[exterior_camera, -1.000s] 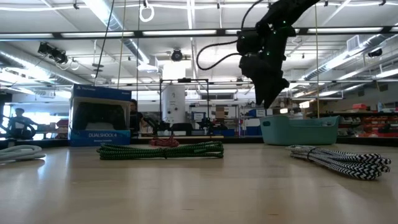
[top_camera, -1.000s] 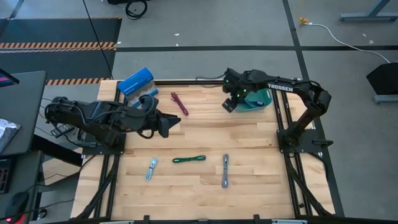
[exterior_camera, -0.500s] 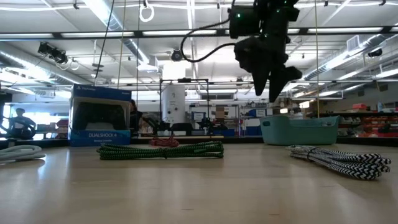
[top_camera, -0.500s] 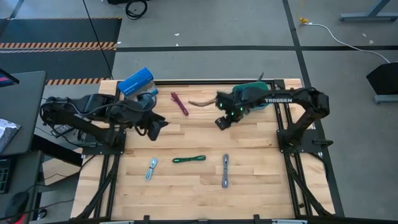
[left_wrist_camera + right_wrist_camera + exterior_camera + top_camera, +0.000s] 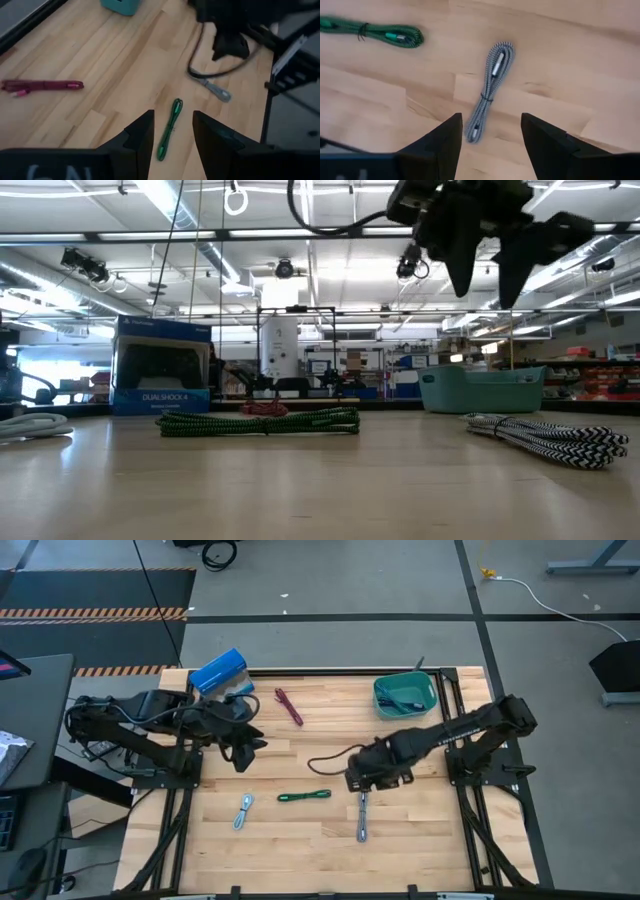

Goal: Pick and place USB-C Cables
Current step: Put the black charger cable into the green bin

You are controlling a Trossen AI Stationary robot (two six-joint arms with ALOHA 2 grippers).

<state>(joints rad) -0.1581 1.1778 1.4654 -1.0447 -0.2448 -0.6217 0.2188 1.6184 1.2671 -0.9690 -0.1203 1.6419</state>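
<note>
**USB-C cables spread on tabletop, right pincer over grey one**

USB-C cables lay in four spots on the wooden tabletop (image 5: 420, 840). Grey cable (image 5: 362, 815) sat toward the near edge, running front to back. Green cable (image 5: 304, 796) lay just to its left, running crosswise, the two apart with bare wood between. Silvery-blue cable (image 5: 244, 810) lay further left at a slant, near the left rail. Maroon cable (image 5: 289, 706) sat well apart from these, close to the far edge.

Right pincer (image 5: 358, 780) hung above the tabletop over the far end of the grey cable, fingers apart and nothing between them. From its wrist, the grey cable (image 5: 487, 91) showed between the two fingers (image 5: 440, 142), clear of both.

Left pincer (image 5: 245, 748) hovered at the left side of the tabletop, fingers apart and empty, pointed toward the green cable (image 5: 170, 129).

Teal bin (image 5: 404, 695) stood at the far right corner, something dark inside, too small to identify. Blue box (image 5: 217, 671) sat at the far left corner, tilted against the edge.

Open wood ran along the near edge and through the middle of the tabletop.
</note>
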